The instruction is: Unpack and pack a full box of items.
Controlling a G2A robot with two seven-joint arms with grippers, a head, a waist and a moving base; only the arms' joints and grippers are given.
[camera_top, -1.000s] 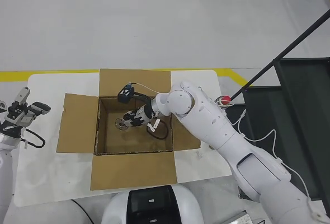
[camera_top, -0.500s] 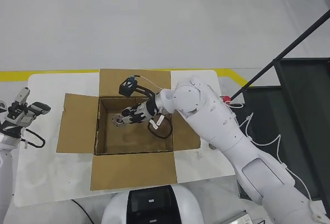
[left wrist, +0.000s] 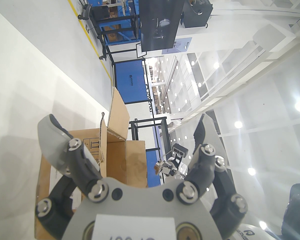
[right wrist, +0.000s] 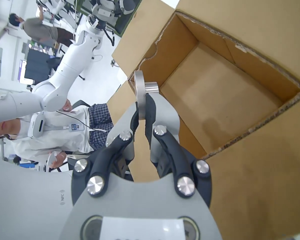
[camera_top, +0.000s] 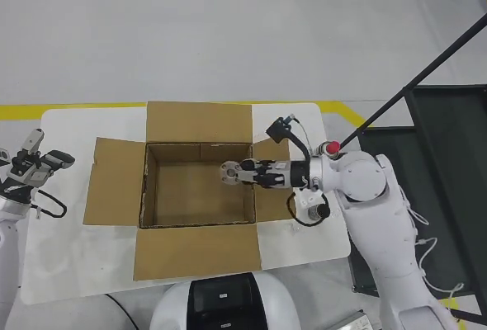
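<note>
A silver flanged metal disc (right wrist: pixel 140 89) is pinched by the right end effector (right wrist: pixel 141 112) over the open brown cardboard box (camera_top: pixel 198 124). The left end effector (camera_top: pixel 45 149) is held spread.

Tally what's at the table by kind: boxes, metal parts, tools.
Cardboard box: 1, flaps open
Metal part: 1, held over the box
Tools: 2, the right tool shut on the part, the left tool open, off to the box's side
Total: 4
</note>
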